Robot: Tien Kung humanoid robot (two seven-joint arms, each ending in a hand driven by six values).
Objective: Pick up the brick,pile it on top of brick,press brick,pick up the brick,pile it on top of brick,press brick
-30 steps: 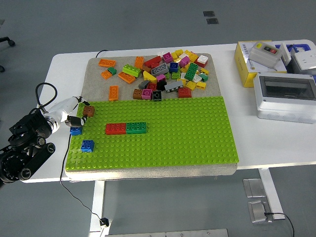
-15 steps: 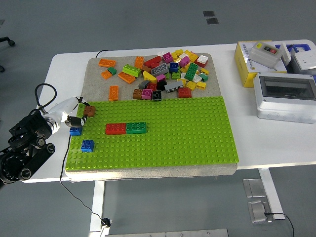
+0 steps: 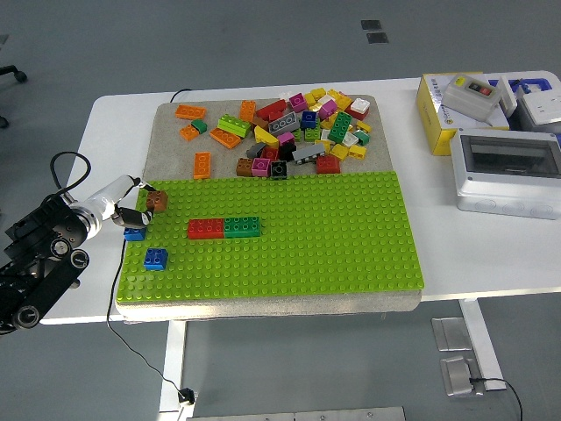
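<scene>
The left hand pinches a brown brick and has barely moved it. The blue brick just below, at six o'clock, looks like its stacking target.

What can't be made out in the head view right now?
- Right hand: outside the frame.
- Small brown plastic brick: whether it is seated on the green studded baseplate cannot be told; the left hand covers its left side.
- Blue plastic brick: partly under that hand.
</scene>
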